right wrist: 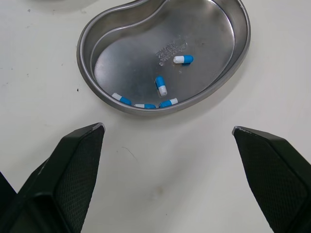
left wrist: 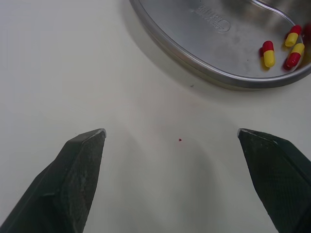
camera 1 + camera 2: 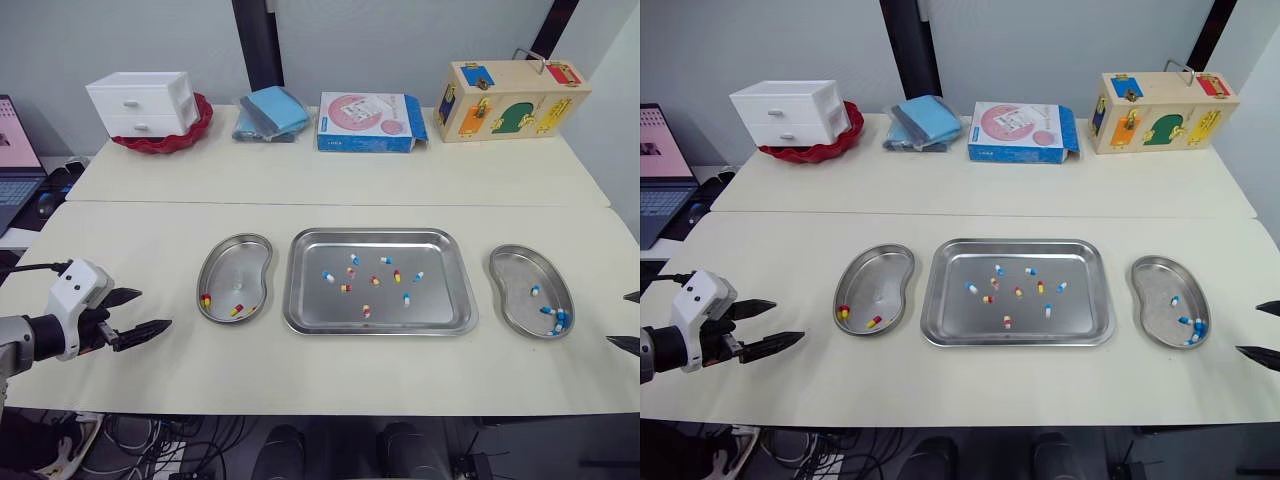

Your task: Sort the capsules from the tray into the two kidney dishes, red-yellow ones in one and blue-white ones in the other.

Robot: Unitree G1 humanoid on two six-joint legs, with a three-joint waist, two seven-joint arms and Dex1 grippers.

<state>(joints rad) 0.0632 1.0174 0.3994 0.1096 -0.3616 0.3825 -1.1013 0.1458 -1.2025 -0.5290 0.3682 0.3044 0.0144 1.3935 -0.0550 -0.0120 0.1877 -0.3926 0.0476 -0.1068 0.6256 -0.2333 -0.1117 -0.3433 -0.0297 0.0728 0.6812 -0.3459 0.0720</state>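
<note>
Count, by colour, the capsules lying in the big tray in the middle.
Red-yellow capsules: 5
Blue-white capsules: 5
Total in the tray: 10

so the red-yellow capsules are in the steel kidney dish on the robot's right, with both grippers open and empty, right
Wrong side: the red-yellow capsules lie in the steel kidney dish on the robot's left, as the left wrist view shows; the right dish holds blue-white capsules. The left gripper and right gripper are indeed open and empty.
</note>
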